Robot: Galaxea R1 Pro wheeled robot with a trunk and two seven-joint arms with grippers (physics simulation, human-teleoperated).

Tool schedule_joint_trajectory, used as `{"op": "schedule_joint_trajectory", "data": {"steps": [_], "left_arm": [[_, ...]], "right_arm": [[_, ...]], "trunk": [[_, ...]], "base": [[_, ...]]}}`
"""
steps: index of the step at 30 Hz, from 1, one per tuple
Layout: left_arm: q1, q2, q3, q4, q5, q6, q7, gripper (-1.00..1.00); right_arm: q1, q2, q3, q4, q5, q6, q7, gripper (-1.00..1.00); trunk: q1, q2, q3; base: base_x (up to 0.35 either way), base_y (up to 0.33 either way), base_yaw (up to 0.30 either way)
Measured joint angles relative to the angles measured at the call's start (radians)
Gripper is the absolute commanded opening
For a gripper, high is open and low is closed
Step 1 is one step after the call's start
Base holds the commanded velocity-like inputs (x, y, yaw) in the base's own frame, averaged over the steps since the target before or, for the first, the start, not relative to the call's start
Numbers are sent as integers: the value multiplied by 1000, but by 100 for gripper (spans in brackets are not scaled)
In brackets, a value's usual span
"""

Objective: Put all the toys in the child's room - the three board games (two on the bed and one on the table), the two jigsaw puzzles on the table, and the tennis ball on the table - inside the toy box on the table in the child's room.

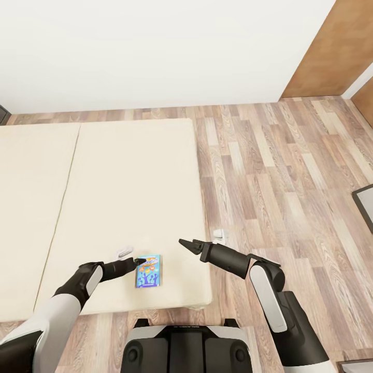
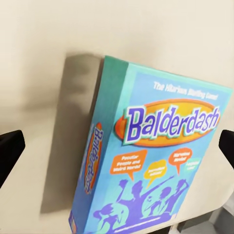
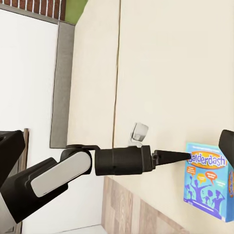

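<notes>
One board game (image 1: 148,271), a light blue box printed "Balderdash", lies flat on the cream bed (image 1: 119,197) near its front right corner. My left gripper (image 1: 139,261) hovers at the box's far left corner. In the left wrist view the board game (image 2: 156,165) lies below and between the fingers (image 2: 9,151), which stand wide apart and clear of it, so the left gripper (image 2: 118,146) is open. My right gripper (image 1: 187,243) hangs open over the bed's right edge, holding nothing. From the right wrist view the board game (image 3: 207,180) sits beside the left gripper (image 3: 170,157).
Wood-plank floor (image 1: 280,176) spreads to the right of the bed. A brown door (image 1: 331,46) stands at the far right against the white wall. Small white fittings (image 1: 124,253) (image 1: 220,235) sit on my two grippers. A dark frame (image 1: 365,204) shows at the right border.
</notes>
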Motion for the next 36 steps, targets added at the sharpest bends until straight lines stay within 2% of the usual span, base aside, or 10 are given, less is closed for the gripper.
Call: {"op": "schedule_joint_trajectory", "data": {"steps": [33, 36], "left_arm": [[0, -9, -1, 3, -1, -8, 1, 100], [-1, -7, -1, 3, -18, -16, 6, 100]], "right_arm": [[0, 0, -4, 0, 0, 5, 0, 100], [0, 0, -4, 0, 0, 5, 0, 100]], "trunk": [[0, 0, 0], [0, 0, 0]], "base": [[0, -46, 0], [0, -96, 0]]}}
